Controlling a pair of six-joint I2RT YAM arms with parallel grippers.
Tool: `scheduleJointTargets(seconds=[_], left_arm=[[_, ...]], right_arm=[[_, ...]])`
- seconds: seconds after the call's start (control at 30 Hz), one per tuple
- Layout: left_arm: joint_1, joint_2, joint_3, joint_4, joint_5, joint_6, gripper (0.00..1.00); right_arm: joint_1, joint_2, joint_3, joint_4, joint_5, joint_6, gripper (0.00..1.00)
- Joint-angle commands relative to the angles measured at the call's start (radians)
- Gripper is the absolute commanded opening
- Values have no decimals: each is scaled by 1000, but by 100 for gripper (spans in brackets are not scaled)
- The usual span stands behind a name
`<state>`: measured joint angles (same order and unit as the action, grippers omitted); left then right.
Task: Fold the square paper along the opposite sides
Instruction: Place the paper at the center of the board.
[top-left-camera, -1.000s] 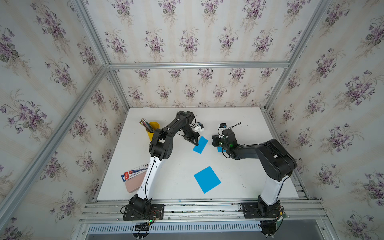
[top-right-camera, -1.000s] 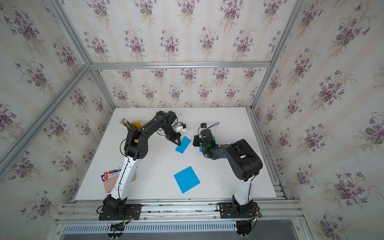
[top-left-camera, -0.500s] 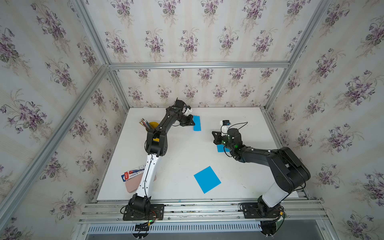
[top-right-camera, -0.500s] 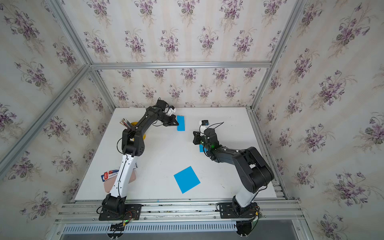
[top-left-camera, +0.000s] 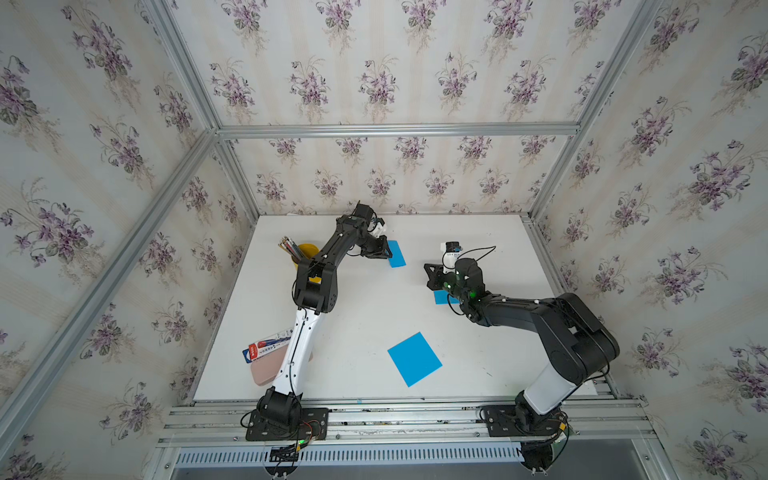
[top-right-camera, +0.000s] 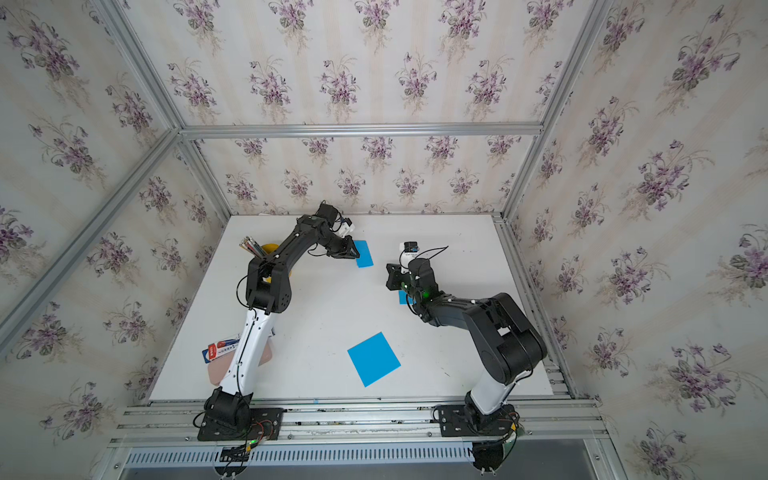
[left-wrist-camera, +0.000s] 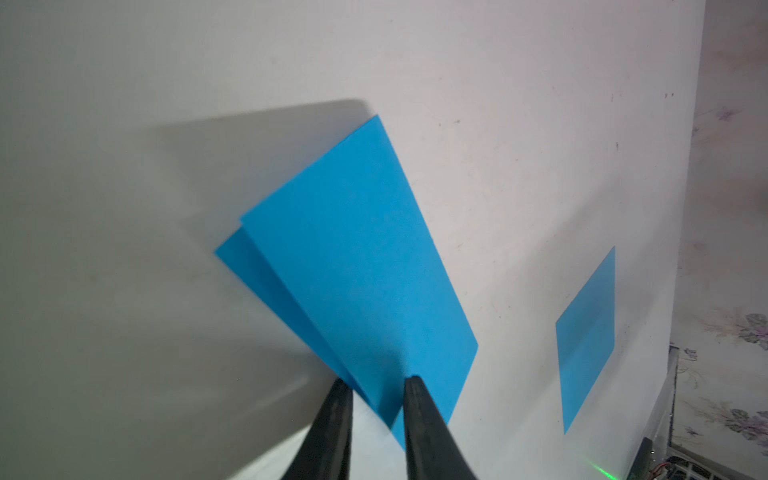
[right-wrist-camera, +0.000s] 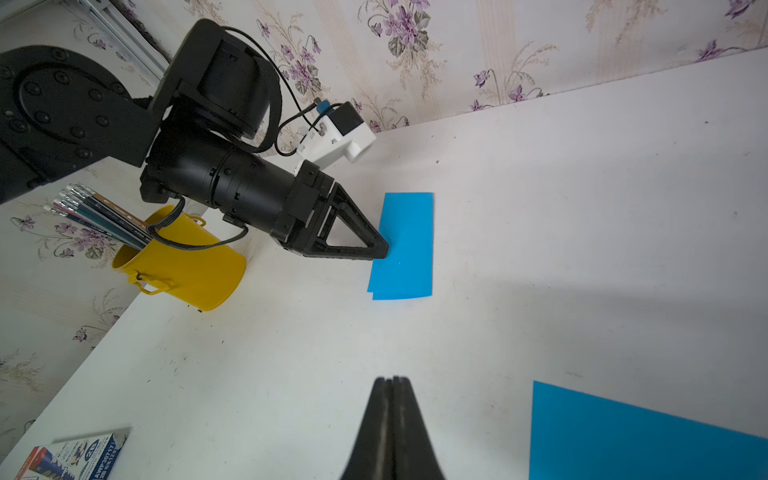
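So the left gripper (left-wrist-camera: 378, 384) was stretched way out to the far side of the table (top-left-camera: 353, 316), tips down at 1 long side of the folded paper (left-wrist-camera: 357, 270). Its 2 fingers stood a little apart, straddling the paper's edge rather than pinching it. The paper lay a little open on the table, so my guess is this was the drop-off, parking a finished piece at the back, out of the way. The paper itself was thin, matte and bright blue, a long rectangle of 2 layers. The top layer sat slightly skewed, so a sliver of the bottom one peeked out along 1 long side, and the edges didn't line up perfectly. The crease didn't keep it flat, either. The right gripper (right-wrist-camera: 390, 380) was fully closed with nothing in it, held well above bare table just beside a smaller blue piece (top-left-camera: 441, 297). Its arm hid part of that piece in both top views, so I can't tell how it was folded. A full square sheet (top-left-camera: 414, 359) lay flat and unfolded near the front edge, well apart from both grippers, probably waiting its turn. Over by the left arm, a glossy yellow cup (right-wrist-camera: 183, 266) held a bunch of pencils (right-wrist-camera: 99, 216), clear of everything.
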<state>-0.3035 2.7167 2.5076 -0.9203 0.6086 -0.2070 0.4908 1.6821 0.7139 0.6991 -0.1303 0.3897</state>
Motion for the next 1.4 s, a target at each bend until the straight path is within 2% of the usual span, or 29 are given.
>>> scheduleJointTargets(seconds=[0.0,0.07,0.2,0.33,0.37,0.5,0.73,0.87,1.03,1.1,1.23,1.3,1.37], left_arm=[[-17,4,-2,-91,-139,99,40],[-23,0,-2,-100,-187,129,47],[-23,-11,-8,-105,-245,153,52],[-25,-52,-37,-67,-245,160,55],[-26,-64,-46,-53,-245,162,59],[-38,-95,-75,7,-245,161,66],[-47,-54,-15,38,-227,128,69],[-51,-111,-79,116,-207,109,71],[-53,-172,-112,161,-240,103,72],[-57,-201,-126,158,-287,96,73],[-80,-331,-243,168,-360,57,75],[-104,-412,-327,175,-404,23,76],[-127,-477,-396,171,-422,-16,76]], right_arm=[[0,-1,3,26,-11,3,0],[0,-6,1,25,-10,0,0],[0,-15,-4,19,-6,-6,0],[0,-16,-2,17,-8,-5,0],[0,-15,-2,18,-9,-5,0],[1,-18,-3,15,-9,-3,0],[2,-37,-8,2,-2,-6,0],[2,-44,-8,-5,0,-10,0],[2,-43,8,-41,8,-26,0],[0,-54,50,-156,61,-57,1],[-24,-41,188,-528,193,-106,8],[-57,-22,215,-644,202,-97,13],[-106,-6,215,-697,154,-76,19]])
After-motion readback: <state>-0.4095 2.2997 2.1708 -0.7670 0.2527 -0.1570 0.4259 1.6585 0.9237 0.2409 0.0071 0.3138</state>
